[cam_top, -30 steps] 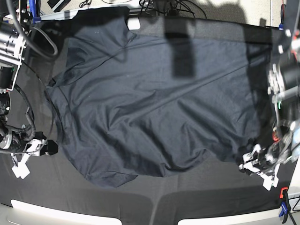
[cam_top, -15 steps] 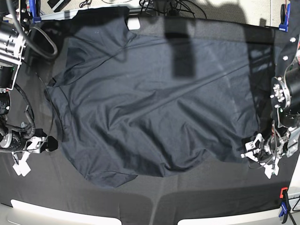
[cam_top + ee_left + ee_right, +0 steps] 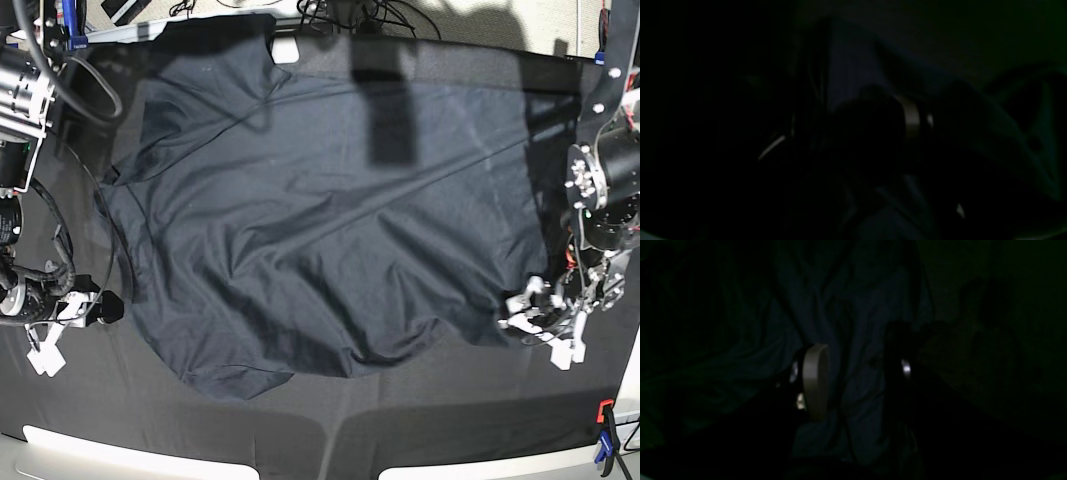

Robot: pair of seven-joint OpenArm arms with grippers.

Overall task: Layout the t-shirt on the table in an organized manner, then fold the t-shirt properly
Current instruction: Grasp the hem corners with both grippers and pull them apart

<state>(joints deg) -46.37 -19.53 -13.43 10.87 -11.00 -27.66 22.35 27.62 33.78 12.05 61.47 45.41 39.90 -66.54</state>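
Observation:
The dark t-shirt (image 3: 330, 220) lies spread and creased over most of the black table (image 3: 450, 420), with a rumpled lower hem. My left gripper (image 3: 540, 325) sits at the shirt's lower right corner, its white fingers apart over the hem edge. The left wrist view is very dark and shows only one pale-banded finger (image 3: 912, 116) above bluish cloth. My right gripper (image 3: 72, 330) hovers well above the table at the shirt's left edge. In the right wrist view the right gripper (image 3: 857, 376) is open, with t-shirt (image 3: 853, 323) cloth showing in the gap between the two fingers.
A red-orange clamp (image 3: 605, 410) grips the table's near right corner. Cables and a blue clamp (image 3: 66, 25) crowd the far edge. A small white patch (image 3: 286, 50) lies at the shirt's top edge. Both arm bodies stand over the table's left and right sides.
My left gripper has moved up and a little left, onto the shirt's lower right corner, and its fingers have narrowed slightly. The right arm and the shirt have hardly moved.

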